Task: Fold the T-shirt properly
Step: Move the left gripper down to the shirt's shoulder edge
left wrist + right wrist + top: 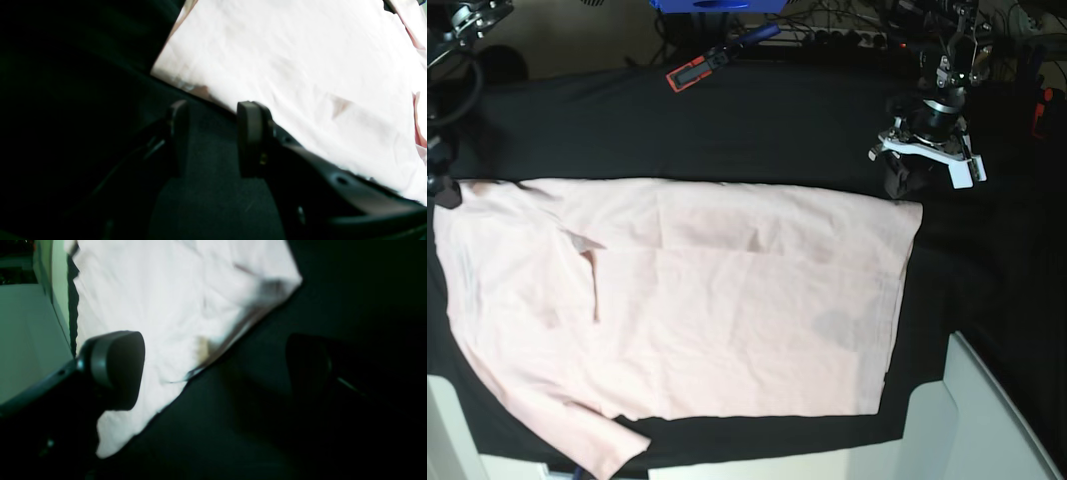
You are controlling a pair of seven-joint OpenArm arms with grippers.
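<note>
The pale pink T-shirt lay spread flat across the black-clothed surface. The left gripper hovered just off the shirt's upper corner, jaws parted and empty. The right gripper was spread wide over the shirt's edge, holding nothing.

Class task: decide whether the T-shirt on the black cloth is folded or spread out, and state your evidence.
Mostly spread. The T-shirt lies flat across the black cloth, its hem and a sleeve showing; whether a first fold is done, cannot tell.
</note>
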